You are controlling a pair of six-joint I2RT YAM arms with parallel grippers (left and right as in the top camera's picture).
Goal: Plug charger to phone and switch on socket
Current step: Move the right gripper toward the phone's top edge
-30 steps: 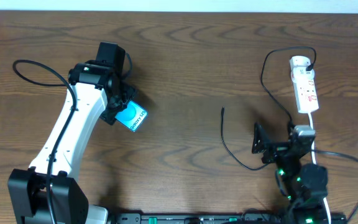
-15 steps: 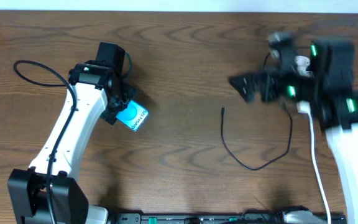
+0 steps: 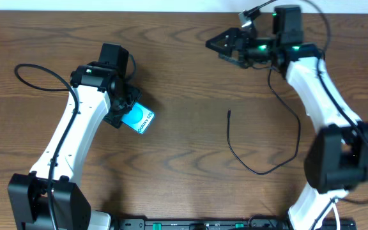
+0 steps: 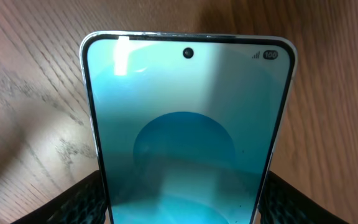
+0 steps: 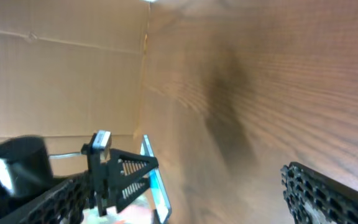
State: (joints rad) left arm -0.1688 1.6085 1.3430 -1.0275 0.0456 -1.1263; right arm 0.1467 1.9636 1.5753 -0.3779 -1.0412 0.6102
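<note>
Overhead: left gripper (image 3: 130,115) clamped across the phone (image 3: 140,121), screen facing up, left of centre over the counter (image 3: 184,198). Right gripper (image 3: 225,43) spread wide, holding nothing, near the far edge. Charger (image 3: 229,124) lies loose mid-counter, its plug tip well apart from the phone.
</note>
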